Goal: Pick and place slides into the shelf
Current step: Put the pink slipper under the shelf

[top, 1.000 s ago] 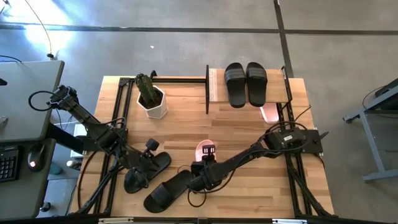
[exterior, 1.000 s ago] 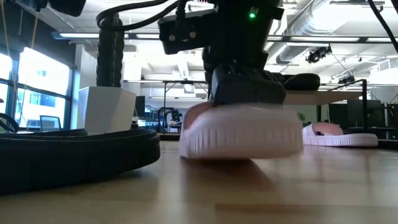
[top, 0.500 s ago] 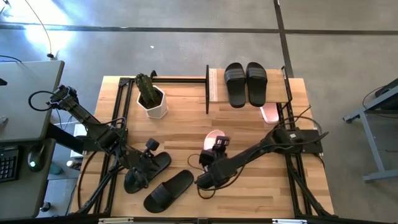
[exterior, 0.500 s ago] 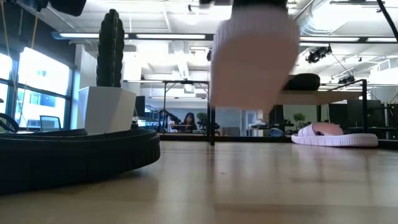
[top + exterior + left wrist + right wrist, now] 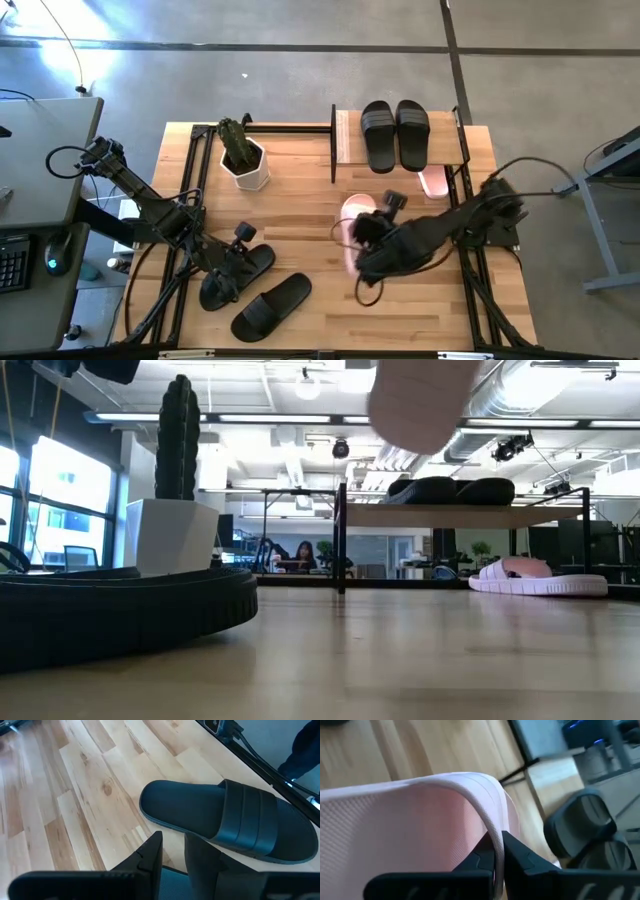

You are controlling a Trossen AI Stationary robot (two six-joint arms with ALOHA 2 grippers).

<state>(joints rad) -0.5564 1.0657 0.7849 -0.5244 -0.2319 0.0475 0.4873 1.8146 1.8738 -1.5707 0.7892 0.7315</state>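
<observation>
From above, the right gripper (image 5: 368, 232) hangs over the middle of the wooden table (image 5: 290, 215), its fingers shut on the strap of a pink rubber slide sandal (image 5: 352, 222) that it holds clear of the boards. The low rack with a light wooden top board and thin black frame, the shelf (image 5: 345, 140), stands at the table's far edge, beyond the carried sandal. Two plain black rubber slides (image 5: 395, 134) sit side by side on its top, and a second pink slide (image 5: 434, 181) lies on the table just beside the shelf's near right corner. The right arm is plainly the nearer one to the shelf. The left gripper (image 5: 238, 262) waits well above the table at the near left, holding a black slide (image 5: 238, 276), with another black slide (image 5: 271, 306) just beside it.

From table height, the carried pink sandal (image 5: 418, 400) hangs high, above the shelf's top board (image 5: 455, 513); the lower tier beneath looks open. The other pink slide (image 5: 540, 578) rests flat on the table off to one side, and a white hexagonal pot with a cactus (image 5: 176, 510) stands apart from the shelf.

The left wrist camera shows that gripper's dark fingers (image 5: 150, 857) closed on one black slide (image 5: 165, 887), with the other black sandal (image 5: 225, 820) lying just ahead.

The right wrist camera shows its fingers (image 5: 512, 851) pinched tight on the pink strap (image 5: 487, 820), the sandal's sole turned on edge, and the two black slides (image 5: 585, 832) on the shelf ahead.
</observation>
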